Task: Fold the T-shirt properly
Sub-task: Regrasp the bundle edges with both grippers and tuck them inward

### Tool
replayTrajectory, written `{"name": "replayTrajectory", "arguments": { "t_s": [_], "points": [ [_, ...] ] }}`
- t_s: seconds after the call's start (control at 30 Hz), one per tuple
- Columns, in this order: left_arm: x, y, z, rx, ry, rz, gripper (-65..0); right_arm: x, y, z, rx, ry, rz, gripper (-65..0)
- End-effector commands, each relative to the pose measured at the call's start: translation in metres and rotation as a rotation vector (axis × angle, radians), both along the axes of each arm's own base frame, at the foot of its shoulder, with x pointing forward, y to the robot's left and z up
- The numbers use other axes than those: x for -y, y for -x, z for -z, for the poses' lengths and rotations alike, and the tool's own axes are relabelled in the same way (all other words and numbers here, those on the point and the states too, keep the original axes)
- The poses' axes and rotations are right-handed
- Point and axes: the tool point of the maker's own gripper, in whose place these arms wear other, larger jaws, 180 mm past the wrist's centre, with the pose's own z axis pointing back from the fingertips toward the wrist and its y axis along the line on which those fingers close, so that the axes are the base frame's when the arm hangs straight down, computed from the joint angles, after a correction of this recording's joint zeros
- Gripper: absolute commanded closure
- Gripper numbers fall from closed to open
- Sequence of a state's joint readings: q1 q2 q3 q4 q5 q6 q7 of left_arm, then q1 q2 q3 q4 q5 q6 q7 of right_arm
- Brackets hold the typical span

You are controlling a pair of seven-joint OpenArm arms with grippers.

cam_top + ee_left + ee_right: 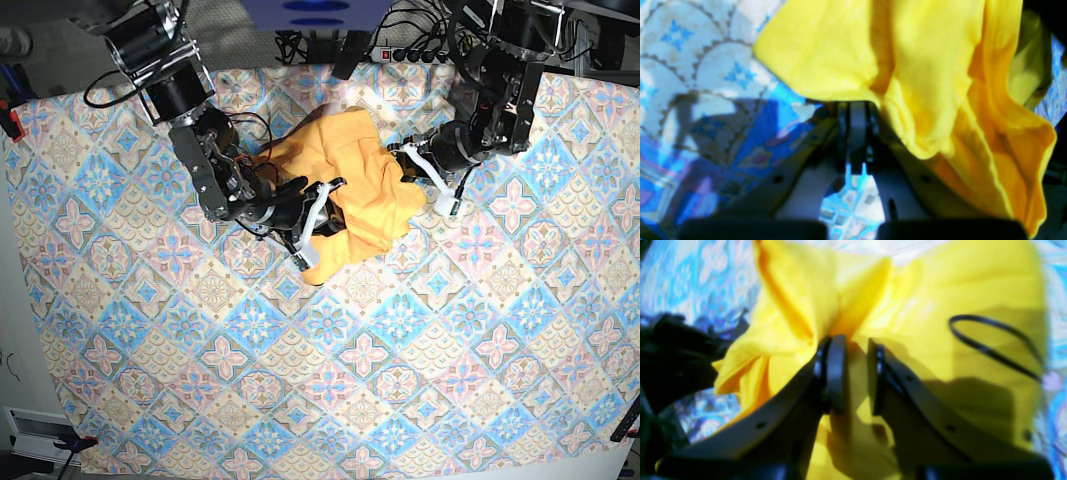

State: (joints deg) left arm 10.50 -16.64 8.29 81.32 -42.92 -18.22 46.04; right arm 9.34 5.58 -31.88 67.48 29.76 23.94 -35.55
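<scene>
1. T-shirt (350, 195) sits bunched up in a rumpled yellow-orange heap toward the far middle of the tabletop (330, 390), lying on the blue-and-pink patterned cloth (200, 300) that covers it.

2. Right gripper (855, 373) is in the thick of it: its fingers (836, 373) stand slightly apart over the yellow fabric, not grasping the shirt.

3. Left gripper (857, 133) has its fingers pressed tight together, and yellow cloth drapes over and beside them. It looks to be pinching an edge of the shirt, though the exact bite is hidden under the drape.

4. Base view confirms it: both arms meet at the heap, one on each side, with folds of the garment hanging between them.

5. Progress, as I judge it: early. No flat panel, no straight crease, no sleeve tucked in. The shirt shows loose billows and overlapping flaps rather than neat layers.

6. What is left, by my reckoning: spread the garment out flat, bring the sides and sleeves in, then fold it into a tidy stack. All of that appears not yet done.

7. Containers: none in view, no basket, bin or tray, so nothing to report inside one.

8. A thin dark cable (990, 340) loops across the yellow fabric in the right wrist view.
</scene>
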Motion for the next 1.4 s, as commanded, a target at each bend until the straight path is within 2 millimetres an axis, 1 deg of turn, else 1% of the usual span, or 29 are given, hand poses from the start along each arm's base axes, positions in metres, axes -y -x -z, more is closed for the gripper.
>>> {"name": "replayTrajectory", "arguments": {
  "t_s": [0.0, 0.07, 0.17, 0.23, 0.3, 0.37, 0.47, 0.5, 0.53, 0.6, 0.67, 0.77, 0.83, 0.87, 0.93, 1.0, 1.03, 1.1, 1.13, 1.2, 1.3, 1.37],
  "points": [
    [0.0, -0.009, -0.009, 0.037, 0.01, -0.002, -0.2, -0.017, -0.011, -0.021, 0.054, -0.05, -0.026, -8.9],
    [0.0, -0.01, -0.009, 0.038, 0.01, 0.0, -0.2, -0.036, -0.006, -0.025, 0.055, -0.068, -0.059, -7.0],
    [0.001, -0.01, -0.009, 0.039, 0.011, -0.001, -0.2, -0.055, 0.002, -0.028, 0.05, -0.091, -0.09, -6.7],
    [0.001, -0.01, -0.009, 0.039, 0.011, -0.001, -0.2, -0.065, 0.003, -0.032, 0.049, -0.108, -0.096, -6.7],
    [0.001, -0.011, -0.009, 0.04, 0.012, -0.001, -0.2, -0.069, 0.006, -0.029, 0.032, -0.112, -0.095, -6.7],
    [0.001, -0.011, -0.009, 0.04, 0.012, -0.001, -0.2, -0.075, 0.002, -0.029, 0.026, -0.115, -0.097, -6.7],
    [0.001, -0.011, -0.009, 0.04, 0.012, -0.001, -0.2, -0.073, 0.005, -0.02, 0.001, -0.102, -0.092, -6.7],
    [0.001, -0.011, -0.01, 0.042, 0.012, -0.002, -0.2, -0.07, 0.003, -0.018, 0.004, -0.101, -0.086, -6.7],
    [0.0, -0.011, -0.01, 0.043, 0.011, -0.005, -0.2, -0.066, 0.0, -0.017, 0.012, -0.102, -0.074, -6.7],
    [-0.001, -0.01, -0.009, 0.04, 0.011, -0.007, -0.2, -0.051, -0.007, -0.014, 0.028, -0.09, -0.05, -6.6],
    [-0.001, -0.01, -0.009, 0.039, 0.011, -0.006, -0.2, -0.042, -0.019, -0.02, 0.061, -0.077, -0.044, -6.4],
    [-0.001, -0.008, -0.009, 0.033, 0.013, -0.005, -0.2, -0.039, -0.03, -0.025, 0.081, -0.071, -0.04, -6.4],
    [-0.002, -0.006, -0.015, 0.052, 0.004, 0.01, -0.2, -0.039, -0.039, -0.032, 0.109, -0.081, -0.032, -6.4],
    [-0.003, -0.006, -0.022, 0.072, 0.001, 0.022, -0.2, -0.039, -0.043, -0.036, 0.12, -0.082, -0.031, -6.4],
    [0.002, -0.007, -0.038, 0.117, 0.005, 0.045, -0.2, -0.039, -0.047, -0.039, 0.129, -0.082, -0.033, -6.4],
    [0.001, -0.006, -0.049, 0.146, -0.004, 0.066, -0.2, -0.041, -0.048, -0.043, 0.139, -0.089, -0.035, -6.4],
    [0.002, -0.002, -0.051, 0.148, -0.004, 0.072, -0.2, -0.042, -0.048, -0.045, 0.141, -0.091, -0.036, -6.4],
    [0.001, 0.005, -0.052, 0.145, -0.005, 0.076, -0.2, -0.045, -0.05, -0.054, 0.166, -0.106, -0.042, -6.4],
    [-0.001, 0.008, -0.054, 0.147, -0.006, 0.069, -0.2, -0.043, -0.051, -0.056, 0.174, -0.104, -0.043, -6.4],
    [-0.003, 0.015, -0.061, 0.16, -0.004, 0.059, -0.2, -0.034, -0.052, -0.054, 0.177, -0.087, -0.039, -6.4],
    [0.001, 0.022, -0.072, 0.179, 0.004, 0.07, -0.2, -0.029, -0.055, -0.052, 0.177, -0.075, -0.036, -6.3],
    [0.005, 0.03, -0.074, 0.176, 0.011, 0.078, -0.2, -0.028, -0.06, -0.055, 0.189, -0.07, -0.035, -6.3]
  ]
}}
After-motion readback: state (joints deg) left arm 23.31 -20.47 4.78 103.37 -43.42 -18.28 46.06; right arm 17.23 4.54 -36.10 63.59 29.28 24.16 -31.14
